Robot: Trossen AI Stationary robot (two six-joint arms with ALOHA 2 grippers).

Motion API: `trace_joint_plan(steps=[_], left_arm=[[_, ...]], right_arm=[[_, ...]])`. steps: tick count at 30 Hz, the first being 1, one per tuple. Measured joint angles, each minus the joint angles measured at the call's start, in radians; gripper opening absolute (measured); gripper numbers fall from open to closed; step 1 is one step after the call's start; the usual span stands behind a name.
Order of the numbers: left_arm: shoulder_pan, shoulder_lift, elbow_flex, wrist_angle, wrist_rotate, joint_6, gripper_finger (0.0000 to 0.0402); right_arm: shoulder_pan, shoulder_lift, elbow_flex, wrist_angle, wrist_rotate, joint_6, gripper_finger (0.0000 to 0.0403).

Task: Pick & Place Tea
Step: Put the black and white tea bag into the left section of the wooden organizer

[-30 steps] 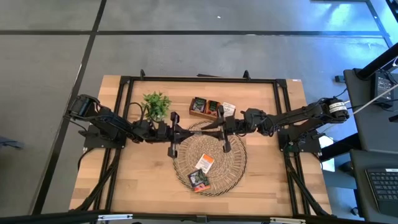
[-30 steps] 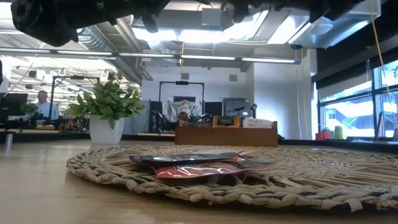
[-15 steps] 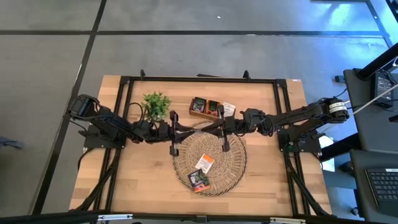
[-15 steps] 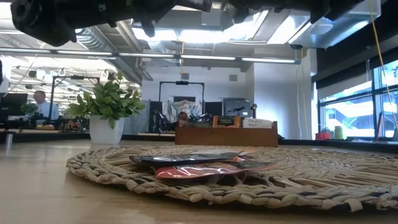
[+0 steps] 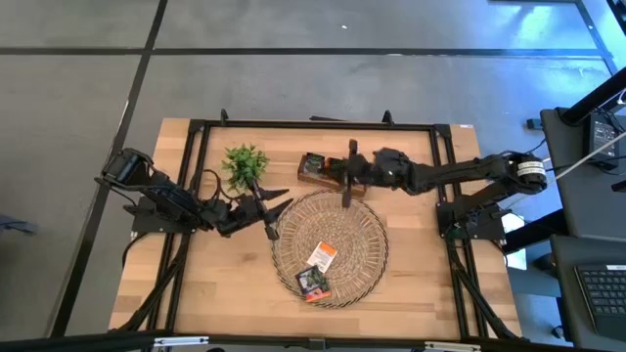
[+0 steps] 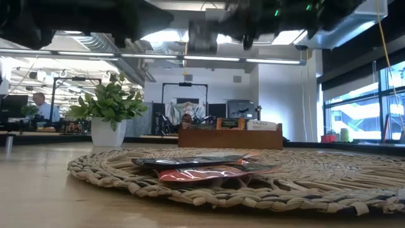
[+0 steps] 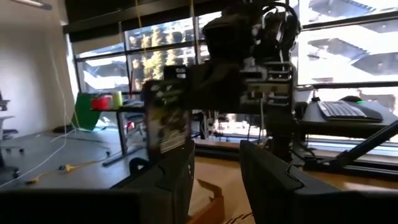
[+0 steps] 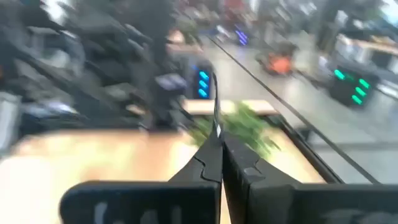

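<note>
High view: your right gripper (image 5: 346,186) is pinched tight on a thin dark tea sachet (image 7: 165,118), edge-on between its fingers, above the wooden box (image 5: 315,168).

Your left gripper (image 5: 275,202) hangs over the far-left rim of the round woven tray (image 5: 367,227), its two dark fingers parted and empty. Two more flat square sachets (image 5: 318,270), one orange-and-white, one dark, lie overlapping on the tray's coarse braided weave. You also see wrapped sachets standing upright in the box's compartments. A leafy green plant (image 5: 245,163) sits on the pale plank table (image 5: 421,293), beside the box.
</note>
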Motion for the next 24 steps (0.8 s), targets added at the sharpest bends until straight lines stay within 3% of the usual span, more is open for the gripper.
trace_joint_plan(steps=[11, 24], left_arm=[[-0.048, 0.0, -0.002, -0.015, -0.018, -0.001, 0.0125], [-0.064, 0.0, -0.002, -0.043, -0.018, -0.005, 0.0123]], right_arm=[[-0.177, 0.253, -0.001, 0.076, 0.028, 0.11, 0.0005], [-0.202, 0.418, -0.001, 0.181, 0.031, 0.161, 0.0005]])
